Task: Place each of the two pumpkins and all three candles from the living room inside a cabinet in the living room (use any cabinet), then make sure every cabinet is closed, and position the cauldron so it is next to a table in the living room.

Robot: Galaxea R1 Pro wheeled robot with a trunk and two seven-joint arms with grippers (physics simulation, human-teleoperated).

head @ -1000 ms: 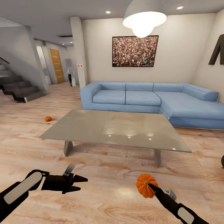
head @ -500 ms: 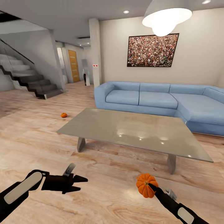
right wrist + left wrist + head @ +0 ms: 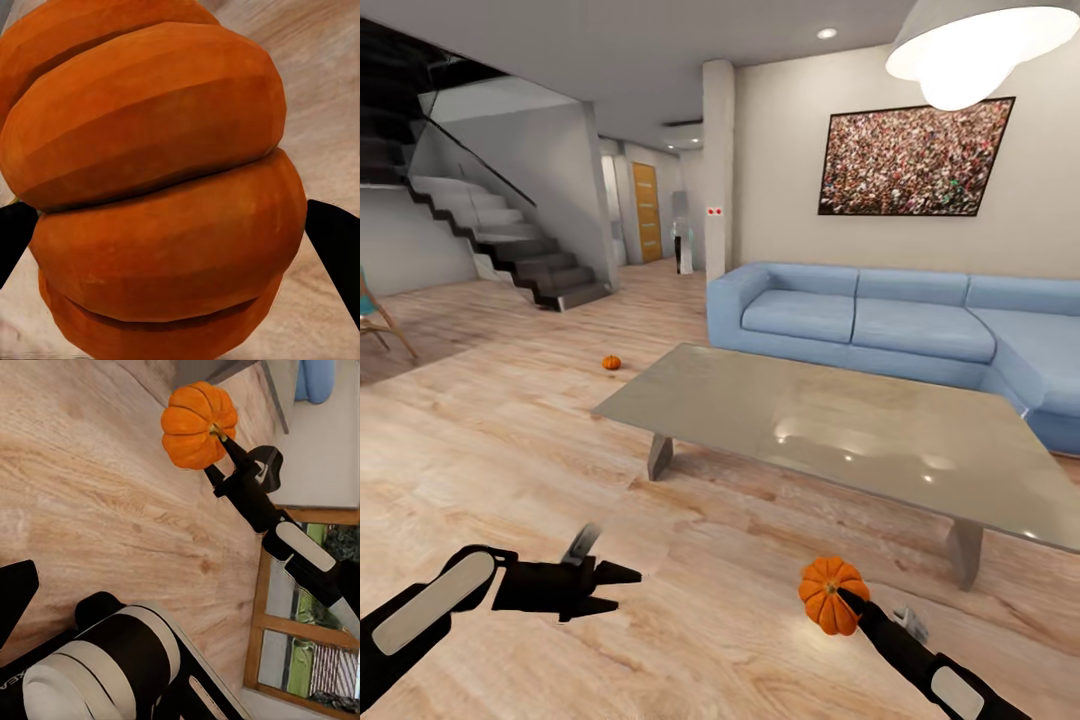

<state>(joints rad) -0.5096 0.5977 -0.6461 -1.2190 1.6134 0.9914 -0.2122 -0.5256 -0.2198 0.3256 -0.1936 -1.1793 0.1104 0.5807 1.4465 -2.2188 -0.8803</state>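
I'm in a home's living room. A blue sofa (image 3: pixel 900 325) faces a low table (image 3: pixel 840 425). Stairs (image 3: pixel 500 240) rise beyond.

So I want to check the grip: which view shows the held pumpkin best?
The left wrist view: the whole held pumpkin shows with the right pincer closed on it. The head view shows it small and low. The right wrist view has it so near that the fingers show at the edges.

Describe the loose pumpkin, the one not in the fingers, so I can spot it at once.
Start at the grey coffee table in front of the blue sofa. Look past the table's far left corner toward the staircase: the small pumpkin sits alone on the wood floor. The other pumpkin is bigger in view, held by the right gripper.
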